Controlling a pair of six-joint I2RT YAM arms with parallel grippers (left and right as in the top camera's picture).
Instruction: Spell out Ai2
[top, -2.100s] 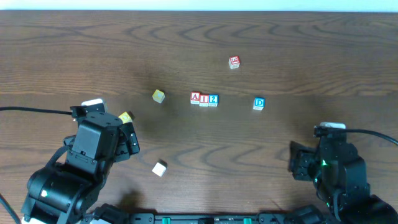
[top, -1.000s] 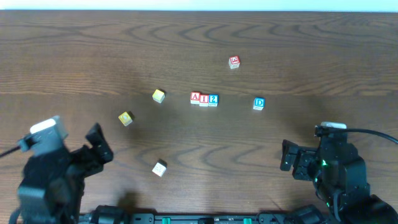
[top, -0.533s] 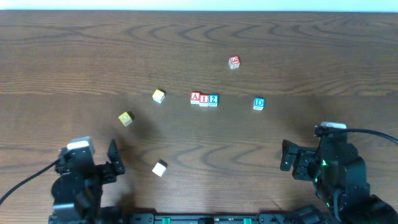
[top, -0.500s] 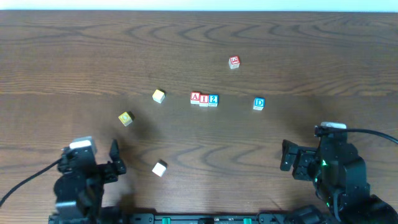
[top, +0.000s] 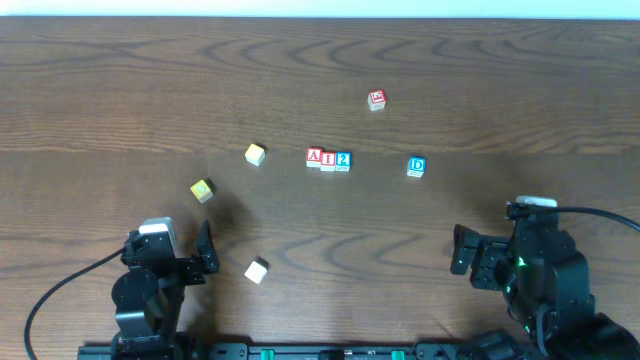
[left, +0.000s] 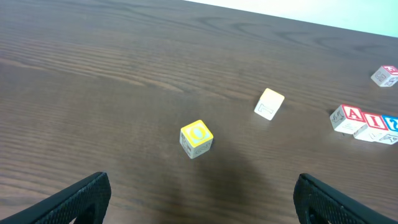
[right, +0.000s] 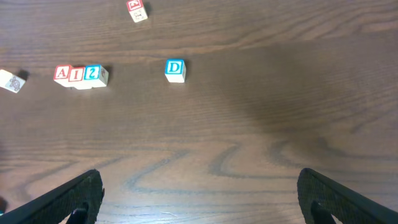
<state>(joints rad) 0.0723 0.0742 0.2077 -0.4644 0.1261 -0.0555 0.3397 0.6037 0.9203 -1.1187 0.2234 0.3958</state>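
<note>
Three small blocks stand touching in a row mid-table: a red A block (top: 314, 157), a red I block (top: 328, 159) and a blue 2 block (top: 343, 160). The row also shows in the right wrist view (right: 81, 74) and at the right edge of the left wrist view (left: 367, 118). My left gripper (top: 200, 255) is open and empty at the front left of the table. My right gripper (top: 462, 255) is open and empty at the front right. Both are far from the row.
A blue D block (top: 416, 166) sits right of the row. A red-lettered block (top: 376, 99) lies farther back. A pale yellow block (top: 254, 154), a yellow O block (top: 202, 190) and a white block (top: 256, 270) lie left of the row.
My left arm has come down at the front left. The right arm and the blocks have stayed put.
</note>
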